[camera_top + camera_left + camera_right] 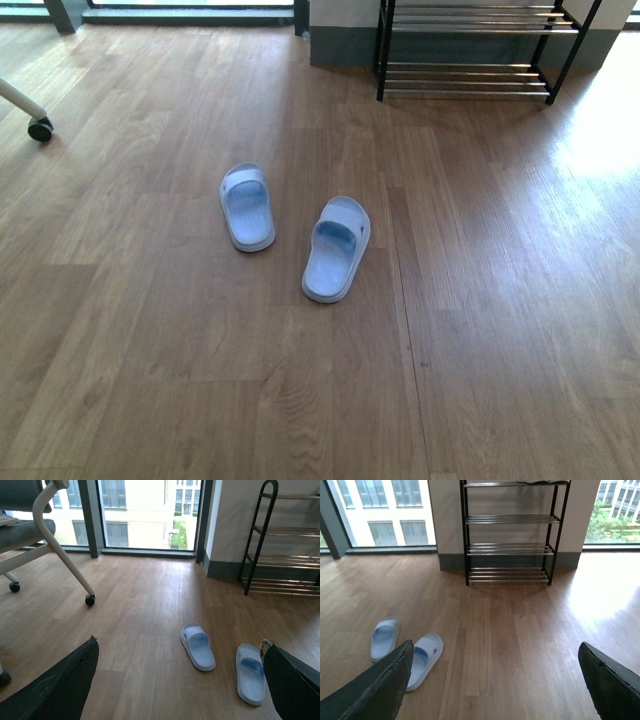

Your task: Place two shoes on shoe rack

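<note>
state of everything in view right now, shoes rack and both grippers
farther slipper: on floor, sole down, off rack
nearer slipper: on floor, sole down, off rack
shoe rack: visible lower shelves bare
left gripper: fingers open, empty
right gripper: fingers open, empty

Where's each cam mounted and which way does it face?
Front: on the body, angled down; farther slide, nearer slide, shoe rack beyond; no arms.
Left wrist: behind left end effector, open, framing slides, chair.
Right wrist: behind right end effector, open, facing rack.
All three share slides and rack.
</note>
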